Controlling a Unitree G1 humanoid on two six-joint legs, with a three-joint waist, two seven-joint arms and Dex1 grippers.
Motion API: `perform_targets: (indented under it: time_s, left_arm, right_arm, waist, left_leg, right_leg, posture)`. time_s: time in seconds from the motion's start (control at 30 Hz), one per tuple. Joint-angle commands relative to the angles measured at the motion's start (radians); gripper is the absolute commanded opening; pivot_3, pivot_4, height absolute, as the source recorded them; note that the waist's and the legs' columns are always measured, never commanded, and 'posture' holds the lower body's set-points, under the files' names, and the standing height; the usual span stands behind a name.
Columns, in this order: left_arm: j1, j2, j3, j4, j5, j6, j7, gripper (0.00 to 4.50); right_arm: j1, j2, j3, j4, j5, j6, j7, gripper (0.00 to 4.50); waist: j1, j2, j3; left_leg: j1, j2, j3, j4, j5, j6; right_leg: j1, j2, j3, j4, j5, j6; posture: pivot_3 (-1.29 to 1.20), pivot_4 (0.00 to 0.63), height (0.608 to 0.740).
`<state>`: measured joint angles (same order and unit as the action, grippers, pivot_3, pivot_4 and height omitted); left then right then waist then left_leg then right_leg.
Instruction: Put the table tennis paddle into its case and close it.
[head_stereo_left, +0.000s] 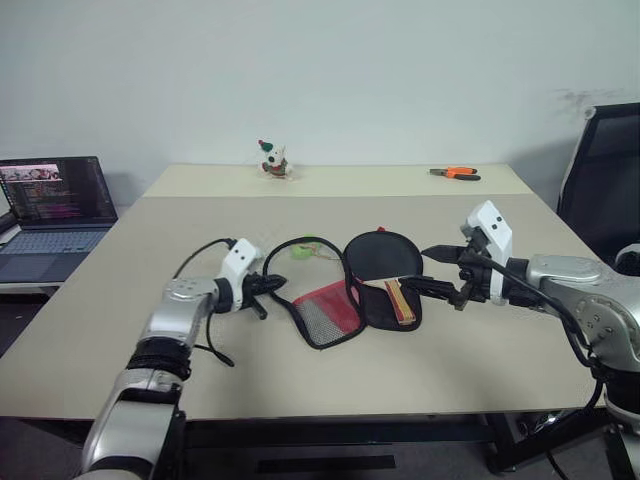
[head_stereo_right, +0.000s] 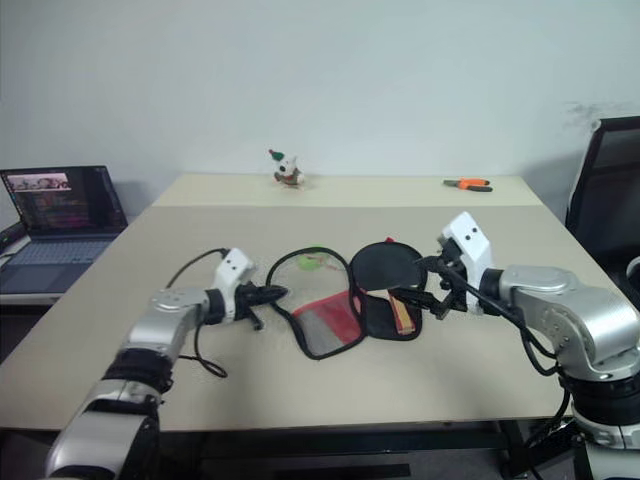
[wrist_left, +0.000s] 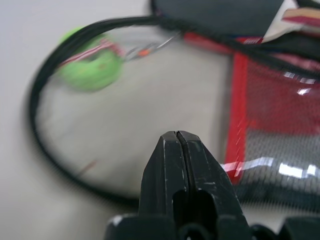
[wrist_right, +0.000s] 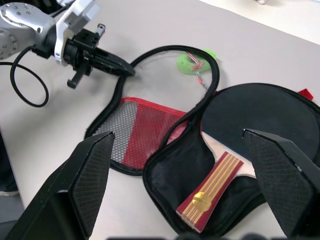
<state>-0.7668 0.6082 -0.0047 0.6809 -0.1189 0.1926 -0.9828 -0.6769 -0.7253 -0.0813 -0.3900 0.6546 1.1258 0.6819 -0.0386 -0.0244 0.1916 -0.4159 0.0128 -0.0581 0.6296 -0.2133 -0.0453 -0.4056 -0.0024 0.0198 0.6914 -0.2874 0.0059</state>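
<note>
Table tennis paddle (wrist_right: 260, 130) lies inside the unzipped case (wrist_right: 200, 165) at counter (head_stereo_left: 120, 300) centre. Left gripper (head_stereo_left: 283, 284), jaws clenched empty, at the flap's nine o'clock, apparently to close it; right gripper (head_stereo_left: 430, 270) jaws released at three o'clock.

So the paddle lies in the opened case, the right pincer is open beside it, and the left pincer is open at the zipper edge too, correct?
Not quite. The left pincer is shut, its two fingers pressed together at the zipper edge, as the left wrist view shows. The rest holds: the paddle lies in the opened case, and the right pincer is open beside it.
</note>
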Motion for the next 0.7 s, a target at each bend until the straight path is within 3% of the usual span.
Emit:
perform_targets:
  time_s: [0.03,0.17,0.37,0.7]
  left_arm:
    - [0.052,0.046,0.02,-0.096,-0.024,0.049,-0.034,0.01]
    - [0.079,0.063,0.026,-0.115,-0.005,0.078,-0.011,0.01]
    - [0.061,0.012,0.011,-0.076,0.009,0.09,0.045,0.01]
    - [-0.096,-0.126,-0.036,0.152,0.066,-0.012,0.105,0.01]
  right_arm:
    - [-0.002,-0.017,-0.035,-0.037,0.038,-0.003,0.017,4.5]
    - [-0.006,-0.02,-0.025,-0.027,0.047,-0.013,0.021,4.5]
    - [-0.014,-0.013,-0.011,-0.019,0.046,-0.021,0.017,4.5]
    - [-0.012,-0.005,-0.02,-0.026,0.056,-0.008,-0.005,4.5]
  waist:
    - [0.001,0.0,0.0]
    - [0.01,0.0,0.0]
    - [0.012,0.0,0.0]
    - [0.012,-0.001,0.0]
  left_leg:
    - [0.0,0.0,0.0,0.0,0.0,0.0]
    - [0.0,0.001,0.0,0.002,0.0,0.0]
    - [-0.001,0.0,-0.001,0.002,0.0,0.0]
    - [-0.001,-0.001,-0.001,0.004,0.0,0.0]
  right_leg:
    - [0.0,0.0,0.0,0.0,0.0,0.0]
    - [0.0,0.0,0.0,0.001,0.0,0.0]
    - [0.001,-0.001,-0.001,0.001,0.0,0.0]
    - [0.001,0.0,-0.001,0.003,0.0,0.0]
  posture:
    - [0.0,0.15,0.74]
    - [0.0,0.15,0.74]
    - [0.0,0.15,0.74]
    - [0.0,0.15,0.74]
